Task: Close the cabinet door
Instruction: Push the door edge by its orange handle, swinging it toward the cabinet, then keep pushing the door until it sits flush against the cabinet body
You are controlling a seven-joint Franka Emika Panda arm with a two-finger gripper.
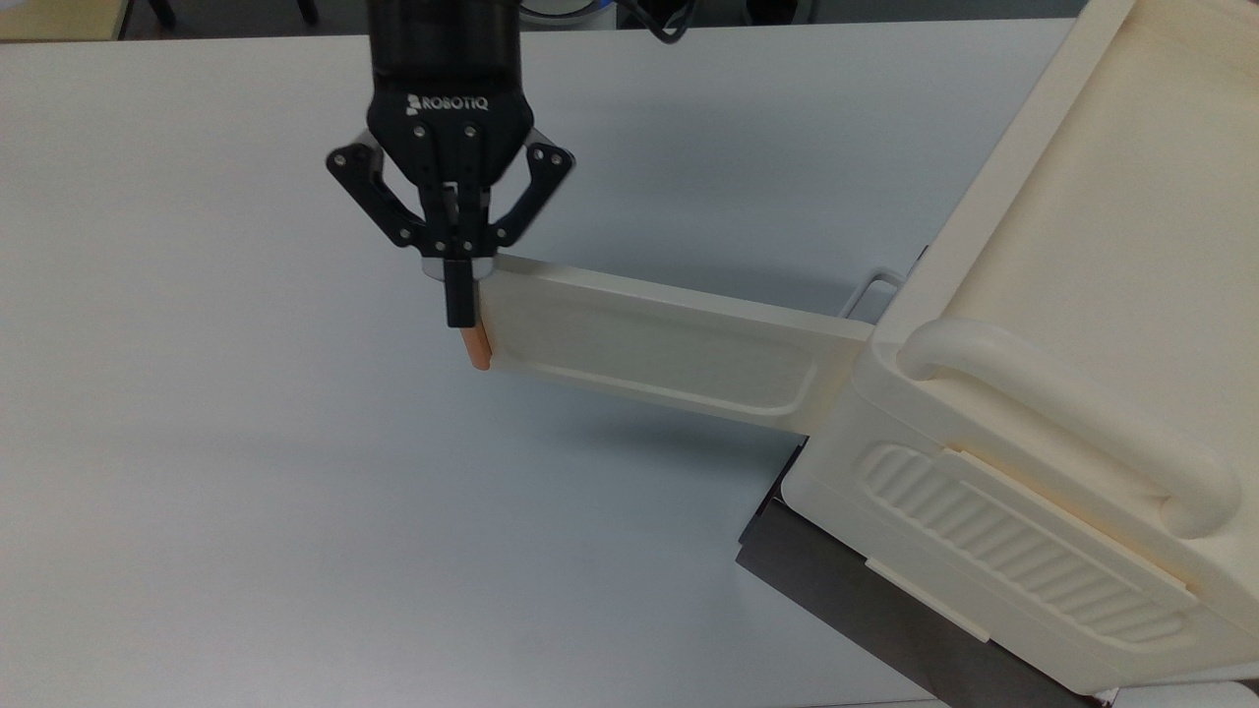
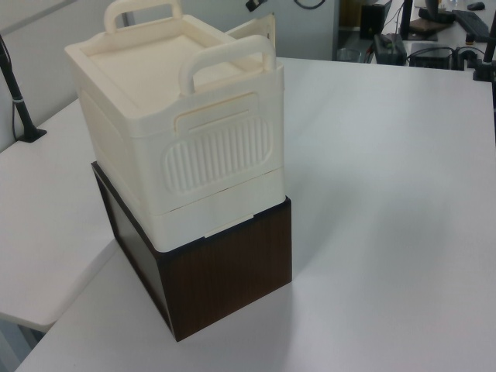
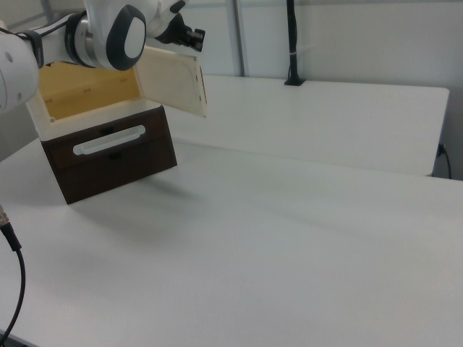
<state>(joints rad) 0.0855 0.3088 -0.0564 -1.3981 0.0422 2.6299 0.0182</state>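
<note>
The cream cabinet [image 1: 1111, 246] fills the top view's right, resting on a dark brown box [image 1: 885, 629]. Its cabinet door [image 1: 649, 339] stands open, reaching toward the top view's left, with the orange-copper handle strip [image 1: 478, 352] at its free end. My gripper [image 1: 457, 310] is shut, with nothing held. It points down over the door's free end, its fingertips covering the upper part of the strip. In the right view the open door [image 3: 173, 83] shows its pale inner face, with the gripper [image 3: 189, 35] at its top edge. In the left view the door [image 2: 260, 29] pokes out behind the cabinet [image 2: 155, 93].
The white table [image 1: 246, 492] spreads wide to the top view's left and front. A wire handle [image 1: 870, 290] sticks out by the door's hinge. A black pole [image 3: 291, 43] stands at the table's far edge in the right view. Another desk with equipment [image 2: 434, 39] lies beyond.
</note>
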